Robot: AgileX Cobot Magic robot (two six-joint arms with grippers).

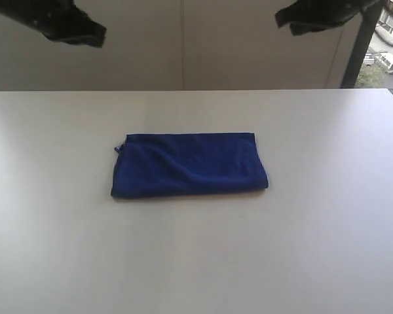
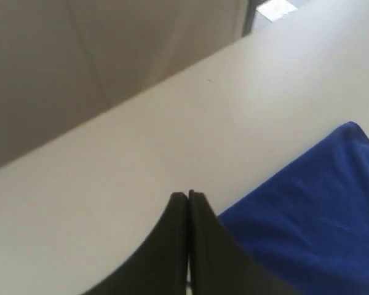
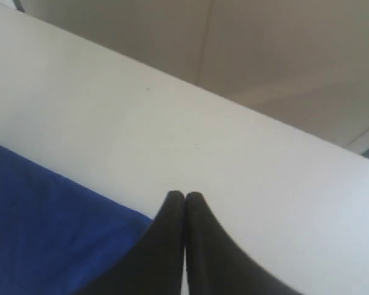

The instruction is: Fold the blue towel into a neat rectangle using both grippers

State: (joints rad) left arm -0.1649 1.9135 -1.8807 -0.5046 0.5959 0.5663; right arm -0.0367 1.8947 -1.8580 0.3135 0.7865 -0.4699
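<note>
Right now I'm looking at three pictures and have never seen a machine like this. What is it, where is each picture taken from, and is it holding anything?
It is a robot with two arms, each ending in a pincer called a gripper. One picture sees the whole scene; the other two come from wrist cameras. A blue towel, folded into a rough rectangle, lies on a white table. The left gripper and right gripper are both shut, up above the table, holding nothing.

Towel (image 1: 188, 165) lies mid-table (image 1: 327, 229) (grippers well above, either side).
</note>
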